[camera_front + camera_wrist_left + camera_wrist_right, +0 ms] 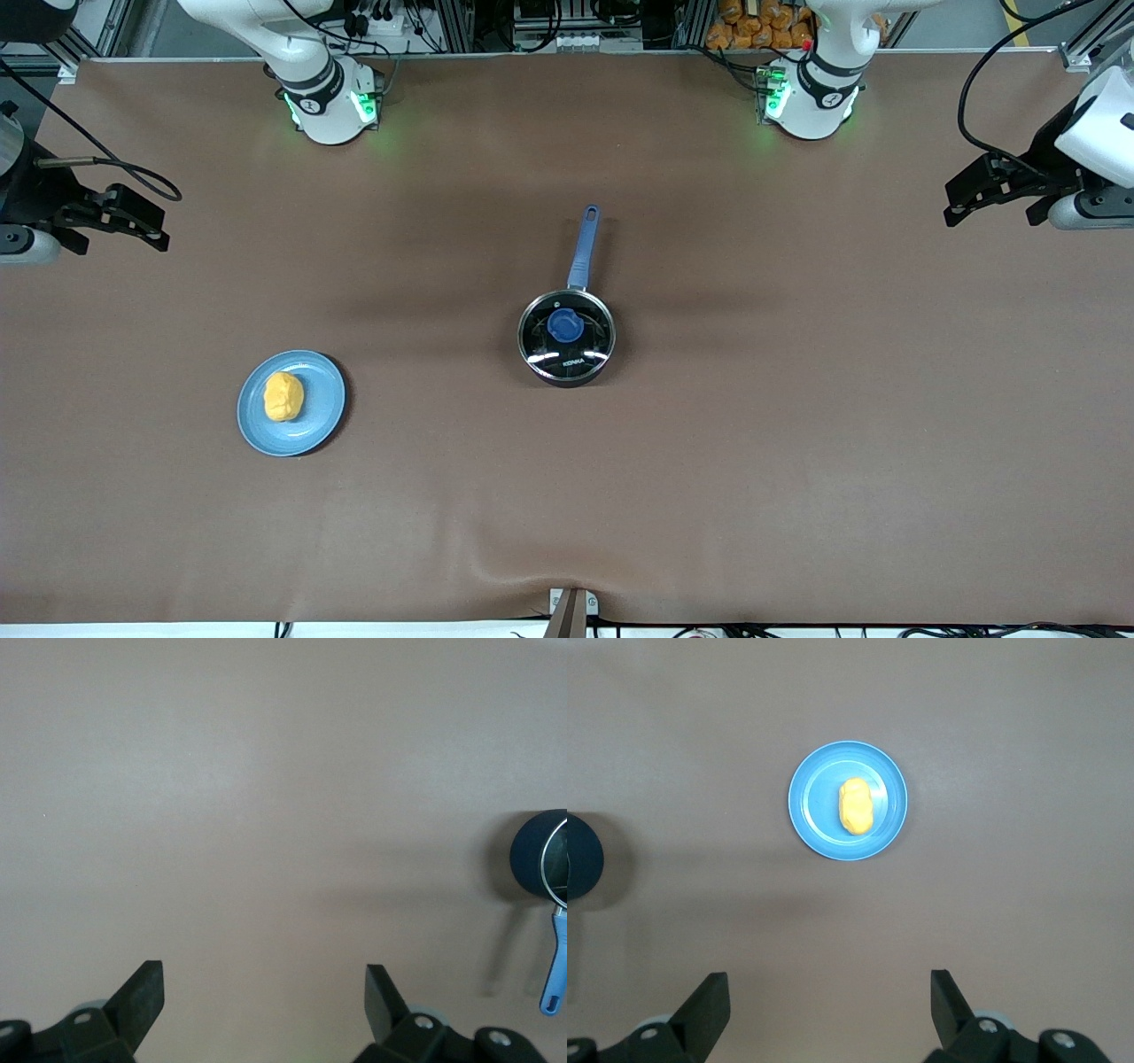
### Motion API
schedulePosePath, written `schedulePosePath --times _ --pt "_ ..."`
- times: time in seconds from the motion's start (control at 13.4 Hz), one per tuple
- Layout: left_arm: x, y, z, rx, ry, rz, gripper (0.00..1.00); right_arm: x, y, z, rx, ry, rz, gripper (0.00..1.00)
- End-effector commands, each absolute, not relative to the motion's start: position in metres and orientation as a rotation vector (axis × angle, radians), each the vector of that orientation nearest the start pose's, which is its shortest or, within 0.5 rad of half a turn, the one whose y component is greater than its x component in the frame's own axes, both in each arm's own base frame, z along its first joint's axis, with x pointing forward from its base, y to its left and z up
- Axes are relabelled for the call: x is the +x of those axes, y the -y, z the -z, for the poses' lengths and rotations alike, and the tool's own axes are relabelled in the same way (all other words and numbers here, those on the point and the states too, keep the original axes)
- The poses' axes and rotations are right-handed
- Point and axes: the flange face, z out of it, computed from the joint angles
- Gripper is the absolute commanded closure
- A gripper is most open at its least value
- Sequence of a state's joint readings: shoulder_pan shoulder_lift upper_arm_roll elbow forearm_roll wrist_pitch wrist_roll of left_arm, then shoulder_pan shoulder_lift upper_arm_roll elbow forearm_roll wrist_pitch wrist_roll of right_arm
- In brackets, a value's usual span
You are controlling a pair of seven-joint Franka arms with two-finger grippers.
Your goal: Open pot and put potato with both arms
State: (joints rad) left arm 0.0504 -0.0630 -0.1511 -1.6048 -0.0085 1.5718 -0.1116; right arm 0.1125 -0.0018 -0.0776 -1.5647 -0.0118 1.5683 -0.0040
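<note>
Nearest the front camera, the potato [283, 396] lies on a light-blue plate [321, 416] toward the right arm's end of the brown table [797, 461]. The pot [567, 337] stands near the table's centre, farther from the camera than the plate, at about two o'clock from it and well apart. Its glass lid [580, 353] with blue knob [565, 325] sits on the rim, and its blue handle [584, 246] points to twelve o'clock, toward the arm bases.

The right gripper [133, 219] hangs high above the table at the right arm's end, fingers spread wide, holding and touching nothing. The left gripper [988, 190] hangs high above the table at the left arm's end, also spread wide and empty. Both arms wait.

The right wrist view shows the whole plate and potato, with only a dark sliver of the pot at the frame edge. The left wrist view shows neither plate nor potato; the pot is cut off there, leaving part of its wall and the handle. In both wrist views only the finger [142, 997] tips [709, 1010] appear.
</note>
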Motion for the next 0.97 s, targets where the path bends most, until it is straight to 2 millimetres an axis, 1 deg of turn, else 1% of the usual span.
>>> schedulePosePath --times 0.0,0.22,0.3,0.37,0.52,0.75,0.9 --pt "0.533 0.055 -0.648 -3.152 0.004 0.034 0.00 0.553 -0.017 -0.629 -3.159 0.051 0.013 0.00" --pt "0.533 0.057 -0.648 -3.153 0.002 0.034 0.00 0.553 -0.017 -0.629 -3.159 0.051 0.013 0.00" --pt "0.537 0.060 -0.647 -3.153 -0.008 0.031 0.00 0.553 -0.016 -0.629 -3.159 0.051 0.013 0.00" --pt "0.546 0.063 -0.641 -3.157 -0.018 0.015 0.00 0.553 -0.016 -0.629 -3.159 0.051 0.013 0.00" --pt "0.550 0.067 -0.632 -3.159 -0.039 -0.010 0.00 0.553 -0.016 -0.629 -3.159 0.051 0.013 0.00" --pt "0.565 0.082 -0.603 -3.175 -0.058 -0.077 0.00 0.556 -0.017 -0.626 -3.159 0.058 0.017 0.00" --pt "0.575 0.108 -0.589 -3.181 -0.085 -0.056 0.00 0.561 -0.015 -0.622 -3.154 0.054 0.027 0.00"
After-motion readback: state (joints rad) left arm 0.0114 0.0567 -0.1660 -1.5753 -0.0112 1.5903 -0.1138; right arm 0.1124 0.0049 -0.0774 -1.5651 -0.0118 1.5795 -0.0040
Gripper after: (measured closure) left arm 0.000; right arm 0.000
